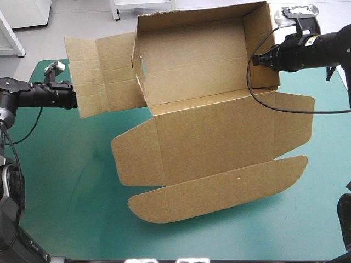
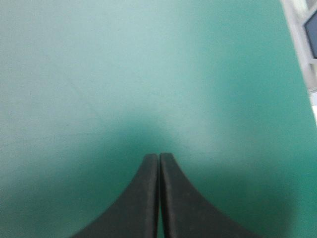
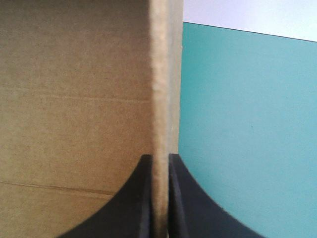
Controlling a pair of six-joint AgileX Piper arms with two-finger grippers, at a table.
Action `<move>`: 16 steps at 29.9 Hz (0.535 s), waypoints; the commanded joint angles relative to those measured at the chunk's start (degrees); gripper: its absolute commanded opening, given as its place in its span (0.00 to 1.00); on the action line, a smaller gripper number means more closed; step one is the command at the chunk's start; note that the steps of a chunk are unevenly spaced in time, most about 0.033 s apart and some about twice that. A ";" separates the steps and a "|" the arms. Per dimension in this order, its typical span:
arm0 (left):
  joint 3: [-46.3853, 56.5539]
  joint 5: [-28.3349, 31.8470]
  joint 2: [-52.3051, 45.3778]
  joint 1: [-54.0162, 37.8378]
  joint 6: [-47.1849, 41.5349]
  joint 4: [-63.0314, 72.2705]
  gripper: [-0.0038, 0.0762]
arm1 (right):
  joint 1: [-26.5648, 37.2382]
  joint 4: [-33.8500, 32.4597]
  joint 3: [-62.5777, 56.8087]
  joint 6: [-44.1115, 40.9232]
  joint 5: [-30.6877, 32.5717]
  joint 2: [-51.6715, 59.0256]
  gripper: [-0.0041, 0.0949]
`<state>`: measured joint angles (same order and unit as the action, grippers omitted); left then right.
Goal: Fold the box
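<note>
Brown box (image 1: pixel 208 137) had far walls raised, lid flat, one side panel spread outward; right claw (image 3: pixel 160 158) pinched a wall, left claw (image 2: pixel 159 156) closed empty.

Box (image 1: pixel 214 131) on table (image 1: pixel 66 186); right fingers (image 3: pixel 130 208) astride right wall (image 3: pixel 161 99), left fingers (image 2: pixel 133 208) beside left flap (image 1: pixel 104 76).

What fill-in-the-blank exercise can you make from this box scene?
1. The right gripper is shut on a wall of the box, which is made of ____ board.
2. The left gripper is shut and holds ____.
3. Ahead of the left gripper, only the ____ cover shows.
Missing words: brown; nothing; teal-green.
</note>
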<state>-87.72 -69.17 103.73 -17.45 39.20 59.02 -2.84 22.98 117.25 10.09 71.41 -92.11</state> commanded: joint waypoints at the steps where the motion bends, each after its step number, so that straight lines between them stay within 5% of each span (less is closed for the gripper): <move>1: 2.24 -2.87 -2.63 1.33 5.07 11.77 0.04 | 0.60 5.87 2.20 0.23 -0.20 2.52 0.04; 16: 5.12 -5.15 -2.73 9.76 11.11 22.22 0.04 | -0.02 5.53 2.20 0.84 -0.08 -1.85 0.04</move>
<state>-81.28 -68.96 103.73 -8.14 49.84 74.82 -2.94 25.63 117.68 10.75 71.41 -95.59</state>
